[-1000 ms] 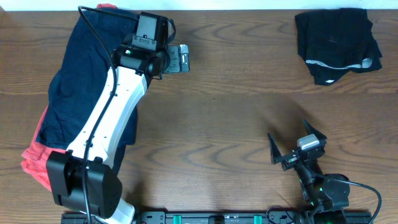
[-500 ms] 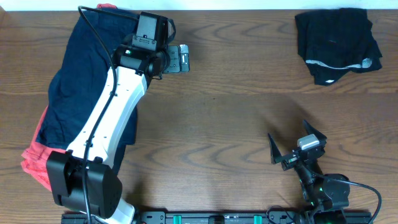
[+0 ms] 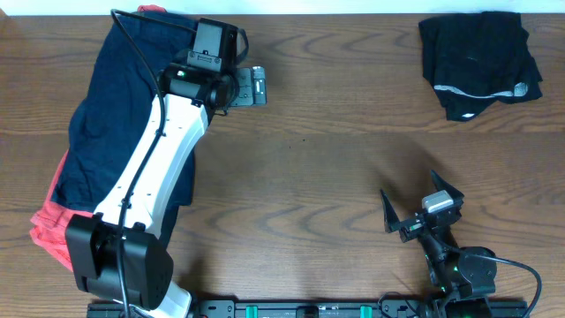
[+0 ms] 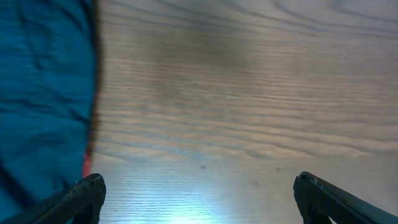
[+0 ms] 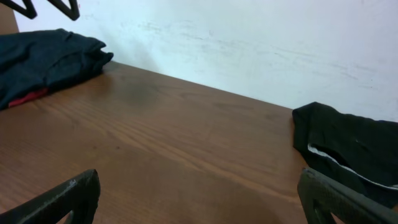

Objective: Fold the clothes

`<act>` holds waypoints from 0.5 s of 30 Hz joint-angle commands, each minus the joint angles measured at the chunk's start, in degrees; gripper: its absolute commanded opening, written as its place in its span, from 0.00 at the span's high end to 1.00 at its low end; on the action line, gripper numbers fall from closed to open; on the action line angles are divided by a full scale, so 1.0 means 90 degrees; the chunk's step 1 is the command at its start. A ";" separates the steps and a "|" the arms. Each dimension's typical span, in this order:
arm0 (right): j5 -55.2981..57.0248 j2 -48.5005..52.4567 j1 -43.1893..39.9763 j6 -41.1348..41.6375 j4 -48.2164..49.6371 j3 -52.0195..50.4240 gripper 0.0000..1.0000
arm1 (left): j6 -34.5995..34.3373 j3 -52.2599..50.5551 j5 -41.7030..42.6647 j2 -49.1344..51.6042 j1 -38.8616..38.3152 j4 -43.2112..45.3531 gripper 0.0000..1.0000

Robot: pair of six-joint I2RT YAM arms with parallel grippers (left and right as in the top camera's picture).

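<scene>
A pile of unfolded clothes lies at the table's left: a navy garment (image 3: 106, 115) on top of a red one (image 3: 48, 231). The navy cloth shows in the left wrist view (image 4: 43, 93) with a red edge (image 4: 87, 165). A folded black garment (image 3: 481, 62) lies at the far right, also in the right wrist view (image 5: 348, 149). My left gripper (image 3: 256, 86) is open and empty just right of the pile's top edge; its fingertips (image 4: 199, 193) hover over bare wood. My right gripper (image 3: 422, 208) is open and empty near the front right; its fingertips show in the right wrist view (image 5: 199, 199).
The wooden table (image 3: 353, 159) runs between the pile and the folded garment. A white wall (image 5: 249, 43) stands behind the table's far edge. The navy pile also shows far left in the right wrist view (image 5: 43, 59).
My left gripper has barely moved. The right arm has not moved.
</scene>
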 commanded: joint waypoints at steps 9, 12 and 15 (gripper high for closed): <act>0.0015 -0.0061 -0.0002 -0.0046 -0.0024 -0.0017 0.01 | 0.0097 -0.0903 -0.1078 -0.1622 0.0882 0.0828 0.02; 0.0015 -0.0061 -0.0002 -0.0046 -0.0024 -0.0017 0.01 | 0.0100 -0.1715 -0.0704 -0.2346 0.1360 0.1472 0.02; 0.0015 -0.0061 -0.0002 -0.0046 -0.0024 -0.0017 0.01 | 0.0100 -0.2735 -0.0299 -0.3133 0.1853 0.2164 0.02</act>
